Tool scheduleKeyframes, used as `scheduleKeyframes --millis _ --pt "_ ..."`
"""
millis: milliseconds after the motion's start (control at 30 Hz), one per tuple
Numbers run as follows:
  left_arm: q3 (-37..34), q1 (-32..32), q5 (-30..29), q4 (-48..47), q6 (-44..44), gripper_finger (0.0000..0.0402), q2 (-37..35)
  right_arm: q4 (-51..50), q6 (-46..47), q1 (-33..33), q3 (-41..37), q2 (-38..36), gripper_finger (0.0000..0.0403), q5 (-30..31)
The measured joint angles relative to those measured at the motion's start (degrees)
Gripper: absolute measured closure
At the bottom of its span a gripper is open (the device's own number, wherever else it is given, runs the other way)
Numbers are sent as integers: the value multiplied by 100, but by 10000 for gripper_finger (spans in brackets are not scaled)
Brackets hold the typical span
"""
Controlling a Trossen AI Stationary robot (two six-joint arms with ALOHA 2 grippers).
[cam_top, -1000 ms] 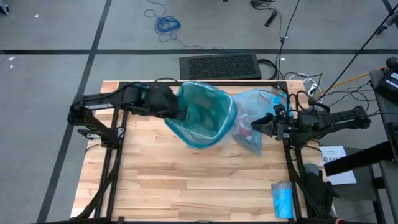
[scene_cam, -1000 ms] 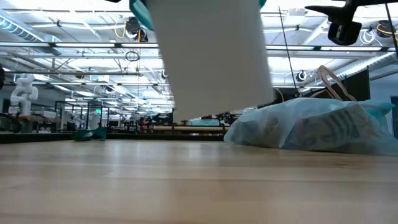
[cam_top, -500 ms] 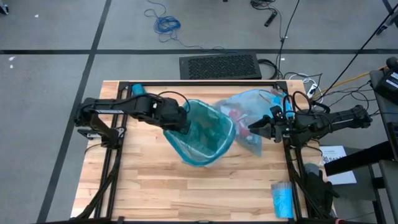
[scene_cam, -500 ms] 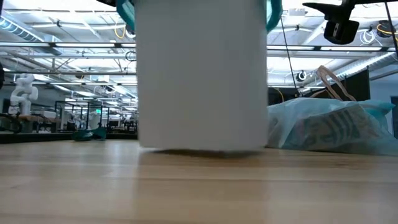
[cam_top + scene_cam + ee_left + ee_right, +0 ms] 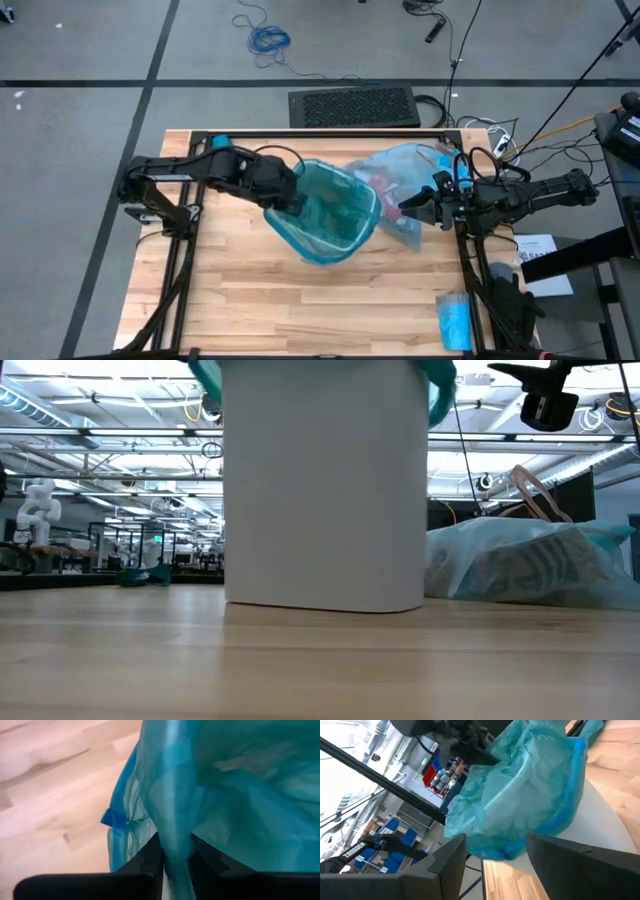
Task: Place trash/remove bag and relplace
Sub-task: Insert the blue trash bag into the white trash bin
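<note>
Packet: a small folded blue packet (image 5: 454, 322) lies at the table's (image 5: 250, 300) near right corner, well apart from the rest.
Bin: a white bin (image 5: 322, 485) stands upright mid-table, lined with a darker teal bag (image 5: 325, 210) folded over its rim.
Left gripper: the left gripper (image 5: 283, 197) sits at the bin's left rim, its fingers (image 5: 150, 862) narrowly parted with a fold of the teal liner between them.
Right gripper: the right gripper (image 5: 412, 202) hovers just right of the bin, jaws wide with nothing in them, above the table.
Bag: the pale blue bag (image 5: 405, 185) lies on the table behind and right of the bin, touching it, red trash (image 5: 383, 184) showing through the plastic.
Beyond: a black mat (image 5: 354, 106) and a coiled blue cable (image 5: 268, 40) lie on the floor past the table.
</note>
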Motion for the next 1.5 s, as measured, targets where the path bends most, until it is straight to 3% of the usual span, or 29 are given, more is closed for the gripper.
scheduleKeyframes --millis 233,400,467,667,833,933,1000,1167,1300,1400,1500 --pt "584 -6 -97 -116 212 326 -11 1 2 0 1 0 204 1" --pt "630 -213 -187 -219 175 326 -9 -21 -4 -1 1 0 204 4" --pt "630 -540 -779 -382 -196 327 -8 -167 -30 -2 1 -26 204 52" --pt "556 -2172 -3613 -992 -2220 348 -362 -361 37 -87 -203 -753 204 656" --pt "-443 -3310 -4918 -965 -3693 362 -898 254 779 -448 -1148 -1787 204 407" --pt "-1319 -3634 -5043 -295 -4326 374 -1202 976 1446 -670 -1880 -2046 204 -182" --pt "-1986 -3751 -5032 706 -4396 382 -1389 1219 1791 -729 -2204 -2033 204 -407" --pt "-3436 -3954 -5236 3428 -3691 397 -1805 1577 1886 -785 -2233 -1877 204 -413" --pt "-4307 -4230 -5412 4935 -3117 397 -2151 1460 1744 -797 -2035 -1791 204 -518" --pt "-4826 -4368 -5403 5396 -3073 395 -2404 1251 1726 -804 -1919 -1739 204 -696" --pt "-5367 -4374 -5670 5354 -3896 378 -2638 1186 1720 -804 -1917 -1661 204 -743"
